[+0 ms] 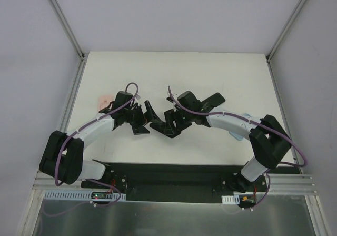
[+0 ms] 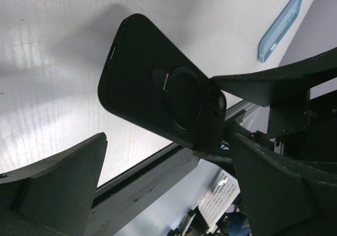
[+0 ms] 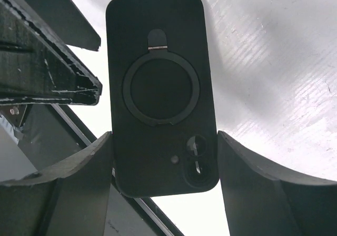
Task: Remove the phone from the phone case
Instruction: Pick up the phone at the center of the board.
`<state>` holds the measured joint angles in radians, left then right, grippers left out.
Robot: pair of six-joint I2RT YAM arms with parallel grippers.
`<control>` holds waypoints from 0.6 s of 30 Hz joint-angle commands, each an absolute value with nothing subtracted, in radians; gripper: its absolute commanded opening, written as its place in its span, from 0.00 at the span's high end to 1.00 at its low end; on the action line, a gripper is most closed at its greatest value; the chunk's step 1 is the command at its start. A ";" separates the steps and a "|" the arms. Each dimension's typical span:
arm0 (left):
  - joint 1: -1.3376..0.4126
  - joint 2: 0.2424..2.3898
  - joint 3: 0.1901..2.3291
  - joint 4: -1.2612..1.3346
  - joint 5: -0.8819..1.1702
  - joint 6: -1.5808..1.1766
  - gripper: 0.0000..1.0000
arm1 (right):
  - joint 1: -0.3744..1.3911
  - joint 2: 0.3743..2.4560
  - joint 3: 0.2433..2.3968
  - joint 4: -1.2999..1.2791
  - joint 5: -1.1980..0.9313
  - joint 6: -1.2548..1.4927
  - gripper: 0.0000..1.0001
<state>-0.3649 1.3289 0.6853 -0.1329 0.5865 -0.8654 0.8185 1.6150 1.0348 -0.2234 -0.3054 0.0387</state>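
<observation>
Phone case (image 3: 160, 88), black, with a ring mount on its back, hangs off the table (image 3: 274, 62) near the table's middle, between the two arms. Its camera-cutout end sits between the fingers of the right gripper (image 3: 165, 137). They press on both long edges, so that gripper looks closed across the case's width and carries it. The long axis runs straight out from the right fingers, leaving the other end free. The pictures do not show whether the phone is inside, since only the back is visible. The left gripper (image 2: 169, 138) stands spread as wide as it goes and holds nothing. The case lies ahead of it, tilted on a diagonal in its wrist view with the ringed back toward it, and neither left finger touches it. In the right wrist view one left finger sits just beside the case's long edge, so the left arm is well placed to take the free end. Bare table lies beneath, giving room downward and outward. The near rail runs under the right wrist, and a light blue object (image 2: 281, 28) lies well apart.
</observation>
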 commanded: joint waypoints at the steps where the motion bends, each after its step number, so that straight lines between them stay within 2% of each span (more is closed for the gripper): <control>1: -0.360 1.335 0.675 -0.048 0.626 -0.959 0.01 | 0.819 1.594 1.068 -0.135 -0.357 0.071 0.92; 7: -0.362 1.364 0.657 -0.003 0.618 -1.017 0.01 | 0.822 1.592 1.069 -0.123 -0.371 0.087 0.92; 10: -0.368 1.390 0.660 0.052 0.607 -1.040 0.07 | 0.821 1.600 1.071 -0.117 -0.379 0.100 0.92; 17: -0.385 1.437 0.635 0.138 0.594 -1.092 0.31 | 0.821 1.617 1.072 -0.078 -0.400 0.143 0.92; 18: -0.387 1.437 0.632 0.143 0.589 -1.098 0.41 | 0.819 1.617 1.071 -0.072 -0.403 0.149 0.92</control>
<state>-0.3679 1.4288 0.6453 0.0566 0.5957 -1.0573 0.8165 1.6207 1.0348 -0.1764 -0.3359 0.1059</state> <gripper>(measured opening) 0.706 0.706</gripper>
